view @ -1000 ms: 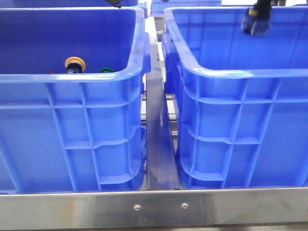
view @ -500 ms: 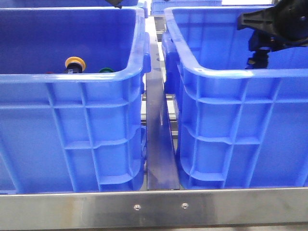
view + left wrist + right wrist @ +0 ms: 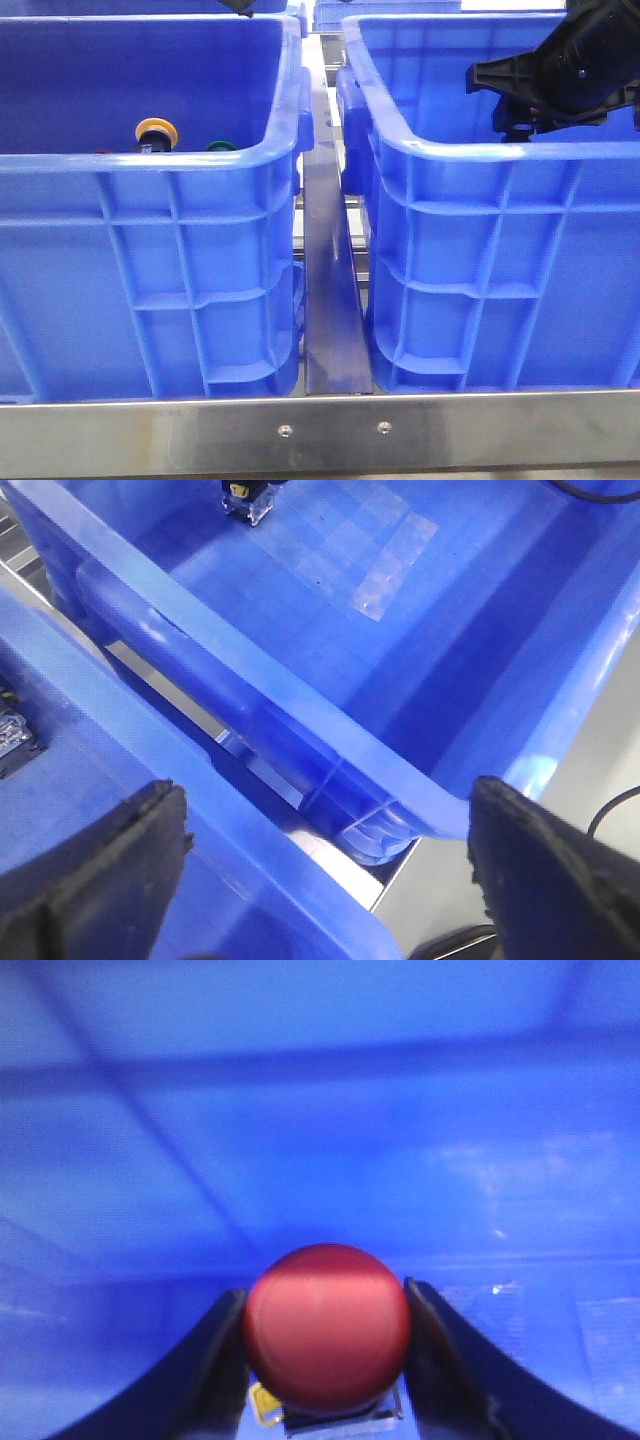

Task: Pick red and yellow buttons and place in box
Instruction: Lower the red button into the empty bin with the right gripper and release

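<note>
My right gripper (image 3: 326,1295) is shut on the dark red button (image 3: 327,1325), its two fingers pressed against the sides of the round cap. In the front view the right gripper (image 3: 518,122) reaches down inside the right blue box (image 3: 470,250), its tip hidden behind the near rim. The yellow button (image 3: 156,132) lies in the left blue crate (image 3: 150,260), next to a green-capped one (image 3: 221,146). My left gripper (image 3: 327,795) is open and empty, hovering over the gap between the two crates.
A steel rail (image 3: 330,300) runs between the two crates, and a steel table edge (image 3: 320,430) crosses the front. In the left wrist view a small button body (image 3: 247,498) shows above the crate floor, which carries clear tape patches (image 3: 385,565).
My right arm has come down into the right box with the red button and shifted a little left. The gripper tip now sits behind the near rim. The left crate's buttons have not moved.
</note>
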